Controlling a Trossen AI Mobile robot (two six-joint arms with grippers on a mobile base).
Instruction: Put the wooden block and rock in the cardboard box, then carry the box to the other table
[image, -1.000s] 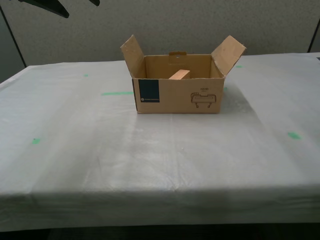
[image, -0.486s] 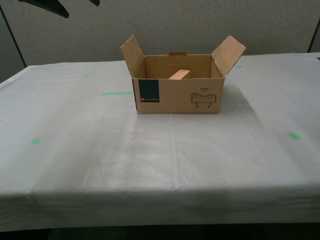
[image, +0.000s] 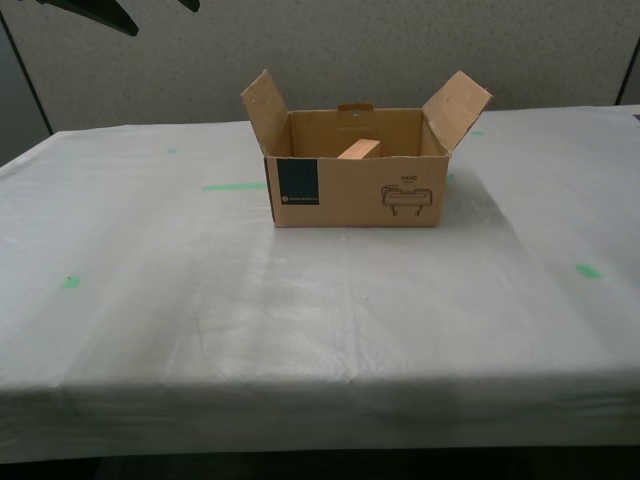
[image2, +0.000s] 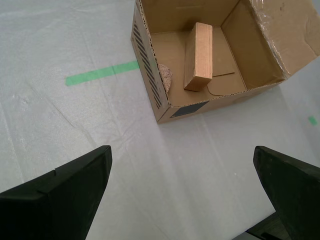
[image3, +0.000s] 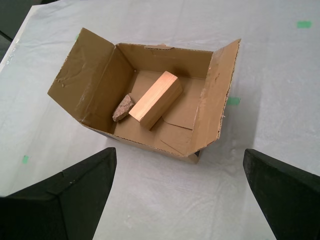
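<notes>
The cardboard box (image: 355, 190) stands with its flaps up on the other table (image: 300, 310), which has a wrinkled white cloth. Inside it the wooden block (image3: 155, 99) leans at an angle, and the rock (image3: 122, 108) lies beside it against a wall. The second wrist view also shows the wooden block (image2: 198, 56) and the rock (image2: 165, 76) in the cardboard box (image2: 155, 92). My first gripper (image3: 177, 165) is open above the cloth, apart from the box. My second gripper (image2: 182, 165) is open too, with nothing between its fingers.
Green tape marks (image: 235, 186) dot the cloth, with others near the exterior view's left (image: 70, 283) and right (image: 589, 271). A dark part of an arm (image: 90, 12) shows at the exterior view's top left. A grey wall stands behind the table.
</notes>
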